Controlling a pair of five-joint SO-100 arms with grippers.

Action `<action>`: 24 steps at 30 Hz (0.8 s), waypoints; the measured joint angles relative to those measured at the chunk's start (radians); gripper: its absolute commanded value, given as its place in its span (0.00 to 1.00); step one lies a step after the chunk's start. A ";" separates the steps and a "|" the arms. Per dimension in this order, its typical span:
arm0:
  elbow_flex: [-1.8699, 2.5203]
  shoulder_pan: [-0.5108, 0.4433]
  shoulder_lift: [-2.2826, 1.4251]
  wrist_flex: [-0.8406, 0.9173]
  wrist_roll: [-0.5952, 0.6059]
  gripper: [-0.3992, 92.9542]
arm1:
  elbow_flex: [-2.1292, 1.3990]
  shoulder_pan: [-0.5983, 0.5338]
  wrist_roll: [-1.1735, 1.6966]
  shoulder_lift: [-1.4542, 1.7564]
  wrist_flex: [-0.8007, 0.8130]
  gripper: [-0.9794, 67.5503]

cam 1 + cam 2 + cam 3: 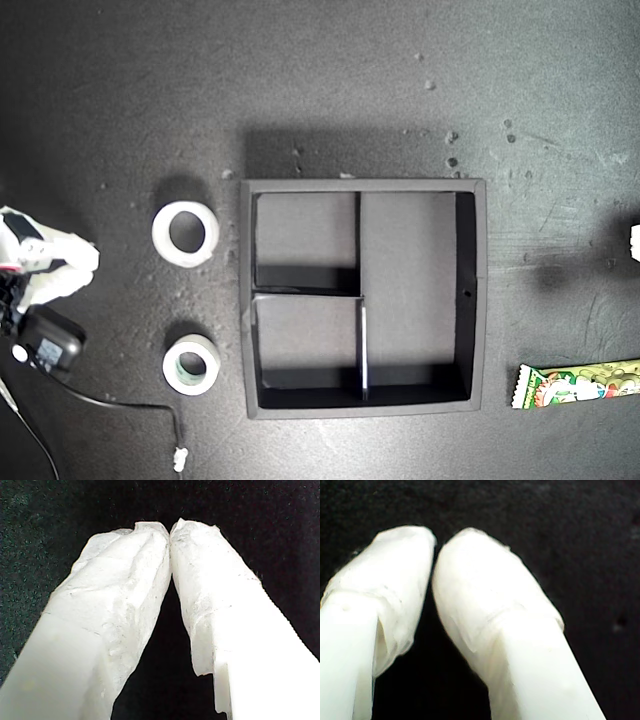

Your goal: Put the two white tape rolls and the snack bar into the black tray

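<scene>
Nothing picked yet: tray (245,300) empty, big roll (185,233) and small roll (191,364) beside it at exterior view's left, snack bar (580,384) at exterior view's right. My first gripper (170,530) and my second gripper (434,545) both closed on nothing (tips together). Next: open jaws, reach for roll.

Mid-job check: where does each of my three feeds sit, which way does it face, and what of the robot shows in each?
Exterior view: overhead, looking straight down on the dark table, the empty black tray, two white tape rolls and the snack bar; an arm shows at its left edge.
First wrist view: rides my first gripper, looking along its white-wrapped fingers, tips touching, at bare table.
Second wrist view: rides my second gripper, fingers nearly together, over bare table.
Shared: both wrist views show only fingers and dark tabletop, no task item.
</scene>
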State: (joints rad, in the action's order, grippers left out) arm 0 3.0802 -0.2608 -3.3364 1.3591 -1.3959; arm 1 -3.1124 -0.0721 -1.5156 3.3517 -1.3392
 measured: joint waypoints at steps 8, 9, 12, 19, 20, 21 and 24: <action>0.000 0.009 0.000 0.000 0.028 0.01 | 0.000 0.097 0.000 -0.003 0.000 0.01; 0.000 0.009 0.000 0.000 0.028 0.01 | 0.000 0.098 0.000 -0.003 0.000 0.01; 0.000 0.009 0.000 0.000 0.028 0.01 | 0.000 0.097 0.000 -0.003 0.000 0.01; 0.000 0.009 0.000 0.000 0.028 0.01 | 0.000 0.103 0.000 -0.003 0.000 0.01; 0.000 0.009 0.000 0.000 0.028 0.01 | 0.000 0.101 0.000 -0.003 0.000 0.01; 0.000 0.009 0.000 0.000 0.028 0.01 | 0.000 0.100 0.000 -0.003 0.000 0.01; 0.000 0.009 0.000 0.000 0.028 0.01 | 0.000 0.100 0.000 -0.003 0.000 0.01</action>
State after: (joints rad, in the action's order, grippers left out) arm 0 3.0802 -0.2516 -3.3364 1.3591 -1.3683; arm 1 -3.1124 0.0276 -1.5156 3.3487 -1.3392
